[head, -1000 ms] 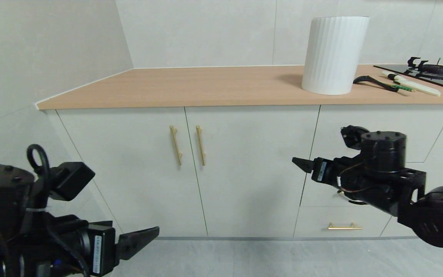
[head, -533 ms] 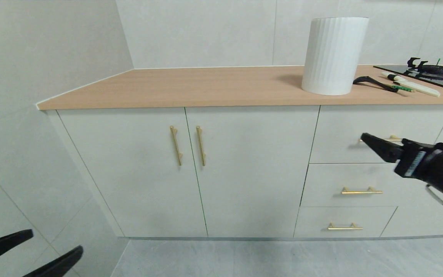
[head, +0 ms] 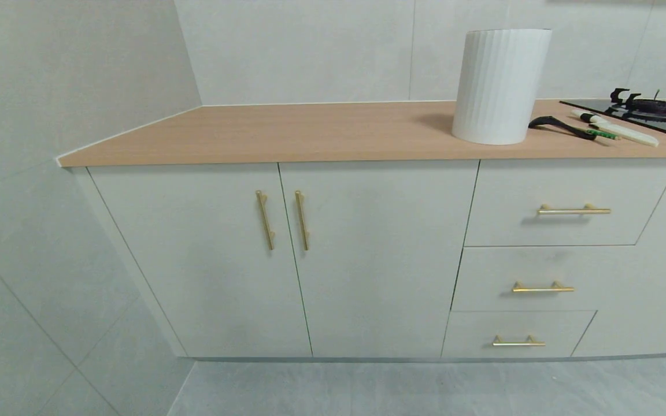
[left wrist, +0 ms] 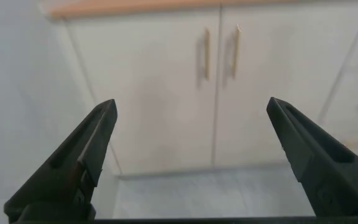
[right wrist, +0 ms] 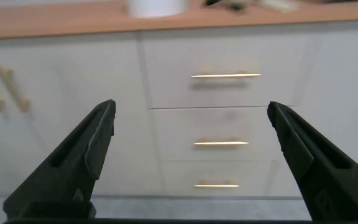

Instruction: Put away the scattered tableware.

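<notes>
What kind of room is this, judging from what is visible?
Most likely a kitchen: a wooden countertop over white cabinets and drawers, a gas hob at the counter's right end, and utensils lying beside a white ribbed container.

Left gripper [left wrist: 191,103]: two matte black fingers [left wrist: 82,162], long wedges tapering to blunt tips, flat inner faces, small step near base. Right gripper [right wrist: 191,104]: same black wedge fingers [right wrist: 309,162], identical shape.
</notes>
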Robot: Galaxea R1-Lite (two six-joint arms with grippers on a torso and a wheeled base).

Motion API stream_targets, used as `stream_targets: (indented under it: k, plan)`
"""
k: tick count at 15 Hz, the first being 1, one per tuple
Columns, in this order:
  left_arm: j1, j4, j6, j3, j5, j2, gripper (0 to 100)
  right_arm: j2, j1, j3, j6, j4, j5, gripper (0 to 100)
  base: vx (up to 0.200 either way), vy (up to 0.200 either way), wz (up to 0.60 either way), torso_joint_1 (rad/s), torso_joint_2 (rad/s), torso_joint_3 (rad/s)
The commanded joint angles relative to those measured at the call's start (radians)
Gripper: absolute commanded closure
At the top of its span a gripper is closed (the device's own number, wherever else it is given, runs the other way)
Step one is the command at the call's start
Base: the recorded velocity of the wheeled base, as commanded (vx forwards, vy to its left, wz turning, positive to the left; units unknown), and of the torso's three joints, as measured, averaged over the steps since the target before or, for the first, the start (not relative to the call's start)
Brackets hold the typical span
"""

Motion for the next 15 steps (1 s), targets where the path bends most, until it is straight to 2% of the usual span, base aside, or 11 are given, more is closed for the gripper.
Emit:
stream_targets:
  k: [1,3,4,5,6,8,10,12,13,14,15]
  plan:
    - [0.038,0.001,0.001,-0.001,0.008,-0.087,0,-0.299,-0.099,-0.008,-0.017,0.17,-0.001,0,0.0,0.0,0.0,0.0,0.0,0.0]
    - [0.072,-0.002,-0.002,-0.005,0.058,-0.087,0,-0.331,-0.165,0.009,0.029,0.202,-0.013,0,0.0,0.0,0.0,0.0,0.0,0.0]
    - [0.106,-0.007,0.0,-0.004,0.069,-0.09,0,-0.365,-0.21,0.029,0.05,0.208,0.002,0,0.0,0.0,0.0,0.0,0.0,0.0]
    - [0.164,0.001,0.006,0.005,0.052,-0.144,0,-0.42,-0.23,0.065,0.05,0.228,0.034,0,0.0,0.0,0.0,0.0,0.0,0.0]
    - [0.178,0.01,0.032,0.025,0.014,-0.18,0,-0.422,-0.23,0.093,0.052,0.229,0.037,0,0.0,0.0,0.0,0.0,0.0,0.0]
    - [0.181,0.013,0.038,0.076,-0.006,-0.18,0,-0.422,-0.23,0.156,0.058,0.226,0.059,0,0.0,0.0,0.0,0.0,0.0,0.0]
    - [0.181,0.003,0.043,0.165,-0.038,-0.18,0,-0.422,-0.23,0.223,0.058,0.223,0.166,0,0.0,0.0,0.0,0.0,0.0,0.0]
    - [0.181,-0.131,0.046,0.311,-0.045,-0.18,0,-0.422,-0.23,0.291,0.053,0.162,0.197,0,0.0,0.0,0.0,0.0,0.0,0.0]
    - [0.181,-0.137,0.046,0.315,-0.046,-0.18,0,-0.422,-0.23,0.292,0.053,0.159,0.197,0,0.0,0.0,0.0,0.0,0.0,0.0]
    - [0.181,-0.26,0.05,0.417,-0.095,-0.18,0,-0.422,-0.23,0.349,0.035,0.111,0.266,0,0.0,0.0,0.0,0.0,0.0,0.0]
    - [0.181,-0.252,0.049,0.418,-0.12,-0.18,0,-0.422,-0.23,0.349,0.024,0.124,0.277,0,0.0,0.0,0.0,0.0,0.0,0.0]
